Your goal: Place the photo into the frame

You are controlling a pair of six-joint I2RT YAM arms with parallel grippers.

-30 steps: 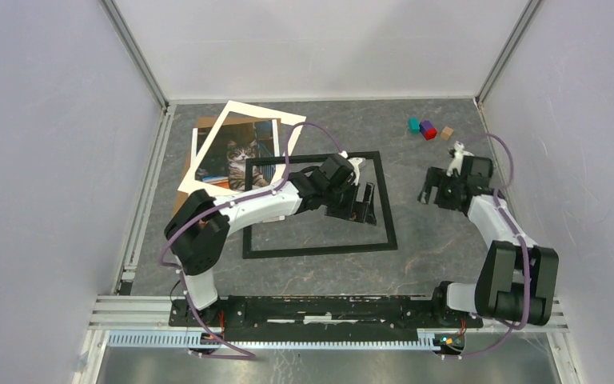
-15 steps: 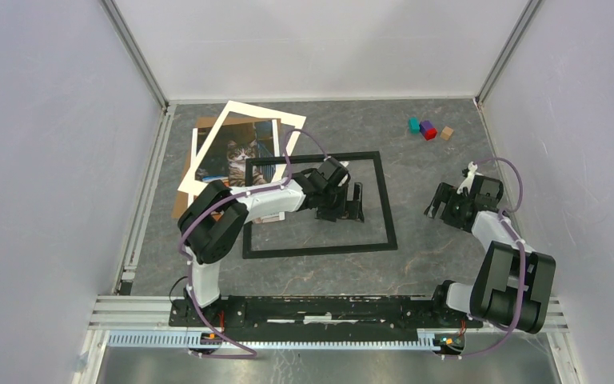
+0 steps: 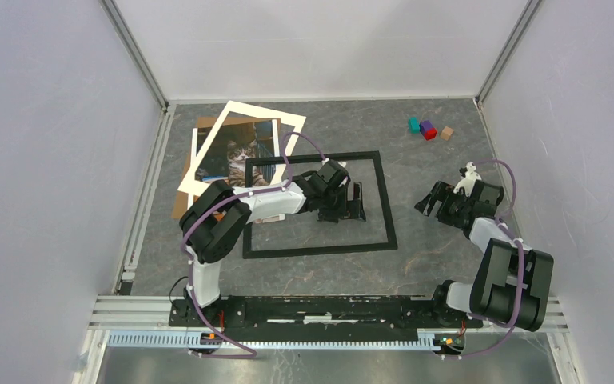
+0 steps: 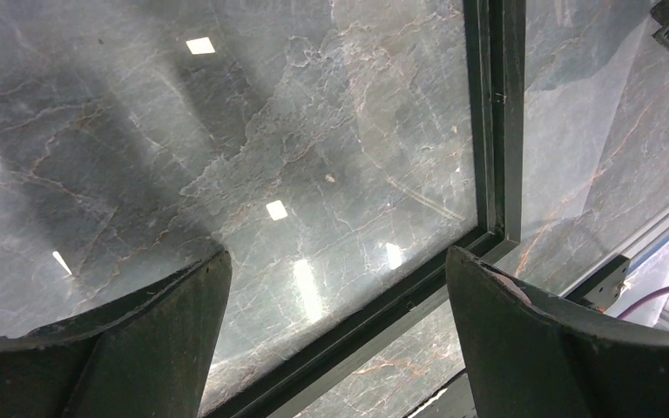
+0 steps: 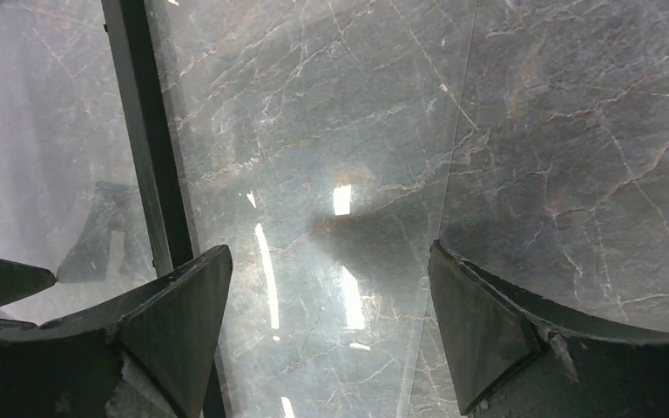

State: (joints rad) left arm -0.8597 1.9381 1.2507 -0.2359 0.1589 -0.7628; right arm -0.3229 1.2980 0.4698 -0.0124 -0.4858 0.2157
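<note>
Black on grey marble from above: frame (image 3: 320, 250) flat and empty; photo (image 3: 242, 154) far left under white mat (image 3: 268, 112).

Left gripper (image 3: 355, 202) low inside the frame, right gripper (image 3: 432, 200) outside it.

Left wrist: fingers apart over a frame corner.

Right wrist: fingers spread, holding nothing.

Leaves the whole insertion undone, apparently.
</note>
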